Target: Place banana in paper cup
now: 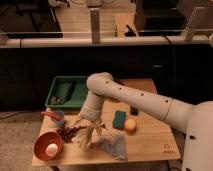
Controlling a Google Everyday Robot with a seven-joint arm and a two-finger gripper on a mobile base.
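My gripper (pixel 90 124) hangs from the white arm (pixel 130 100) over the front left of the wooden table (pixel 155 142). The banana (pixel 85 138), pale yellow and slender, lies or hangs right at the gripper and slants down toward the front edge. I cannot tell if the gripper holds it. A small white thing (pixel 52 148) sits inside the orange-red bowl (pixel 42 150), left of the banana. It may be the paper cup, but I cannot tell. No other white cup shows.
A green tray (pixel 67 92) stands at the back left. A blue-teal cup (pixel 59 118) and dark red grapes (pixel 67 131) lie left of the gripper. A green sponge (pixel 119 119), an orange (pixel 130 125) and a blue-grey bag (pixel 115 148) lie to its right.
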